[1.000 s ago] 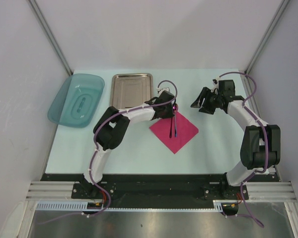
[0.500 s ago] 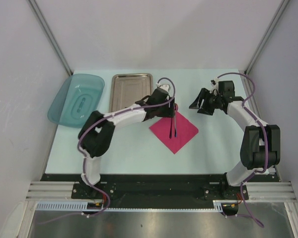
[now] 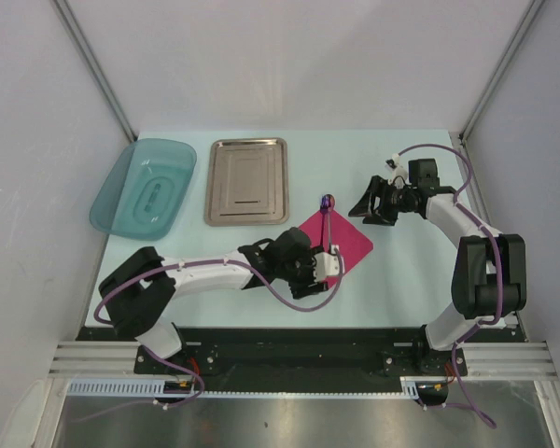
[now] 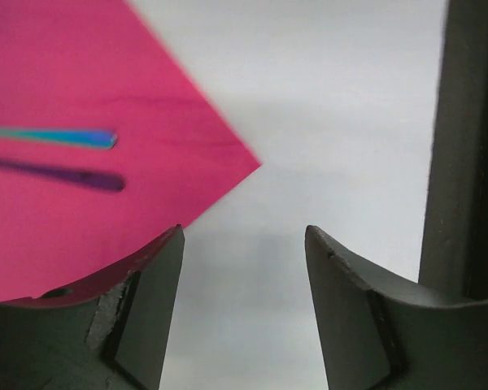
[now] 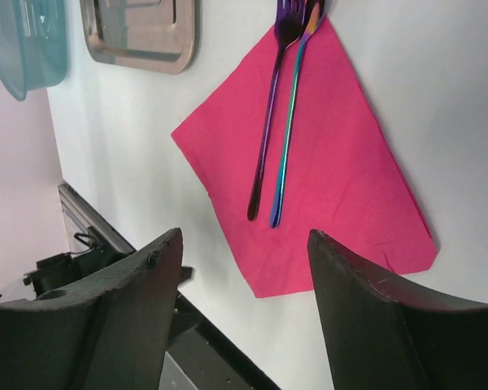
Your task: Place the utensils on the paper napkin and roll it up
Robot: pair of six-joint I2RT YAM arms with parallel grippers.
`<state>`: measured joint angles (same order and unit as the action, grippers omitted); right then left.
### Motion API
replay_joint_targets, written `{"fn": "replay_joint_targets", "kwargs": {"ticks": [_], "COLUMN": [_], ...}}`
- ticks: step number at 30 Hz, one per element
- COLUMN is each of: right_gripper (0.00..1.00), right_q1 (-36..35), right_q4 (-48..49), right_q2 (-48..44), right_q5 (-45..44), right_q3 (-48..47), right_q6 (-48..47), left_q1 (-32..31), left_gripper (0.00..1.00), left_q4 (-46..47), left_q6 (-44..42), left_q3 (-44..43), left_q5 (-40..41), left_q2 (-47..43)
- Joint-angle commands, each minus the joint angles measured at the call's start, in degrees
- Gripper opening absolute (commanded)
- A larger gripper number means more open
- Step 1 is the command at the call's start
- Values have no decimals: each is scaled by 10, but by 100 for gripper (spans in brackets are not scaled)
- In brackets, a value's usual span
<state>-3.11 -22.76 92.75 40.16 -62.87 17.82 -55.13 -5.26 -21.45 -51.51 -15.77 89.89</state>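
Note:
The magenta paper napkin [image 3: 347, 239] lies as a diamond on the table. The purple fork [image 5: 267, 114] and the spoon with its teal handle [image 5: 289, 122] lie side by side on it. Their heads stick out past the far corner [image 3: 328, 201]. My left gripper [image 3: 319, 273] is open and empty, low at the napkin's near corner. In the left wrist view [image 4: 242, 244] one finger overlaps the napkin's edge [image 4: 106, 236]. My right gripper [image 3: 366, 207] is open and empty, right of the napkin's far corner. It looks down on the napkin [image 5: 325, 179].
A rectangular steel tray [image 3: 247, 180] stands at the back centre-left. A teal translucent dish [image 3: 143, 187] is at the back left. Both also show in the right wrist view, the tray [image 5: 138, 36] and the dish [image 5: 24, 41]. White walls close the table in.
My left arm has swung from over the napkin's far corner down to its near corner. The utensils stay on the napkin. My right gripper has edged slightly left.

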Motion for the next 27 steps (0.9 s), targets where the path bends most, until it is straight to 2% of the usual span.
{"fn": "replay_joint_targets", "kwargs": {"ticks": [1, 6, 11, 14, 17, 19, 23, 24, 27], "right_gripper": [68, 68, 68, 68, 68, 68, 67, 67, 67], "right_q1": [7, 14, 23, 25, 27, 27, 28, 27, 27], "right_q4": [-15, -25, -30, -32, -33, -33, -33, -32, -33], "right_q2": [-6, -6, -6, -6, -6, -6, -6, -6, -10], "right_q5": [31, 31, 34, 37, 38, 38, 41, 41, 42], "right_q3": [4, 5, 5, 6, 6, 6, 7, 7, 13], "right_q6": [-20, -27, -30, -30, -29, -28, -28, -29, -31], "left_q1": [-38, -67, -66, -61, -56, -54, -53, -54, -59], "left_gripper": [66, 65, 58, 50, 40, 28, 13, 7, 0], "left_q4": [51, 51, 51, 42, 38, 25, 17, 15, 5], "left_q6": [-143, -175, -184, -184, -184, -185, -180, -176, -154], "left_q3": [-16, -44, -71, -90, -101, -106, -110, -112, -124], "left_q5": [-25, 1, 11, 14, 11, 12, -1, -7, -18], "left_q2": [32, 102, 143, 166, 181, 187, 175, 173, 170]}}
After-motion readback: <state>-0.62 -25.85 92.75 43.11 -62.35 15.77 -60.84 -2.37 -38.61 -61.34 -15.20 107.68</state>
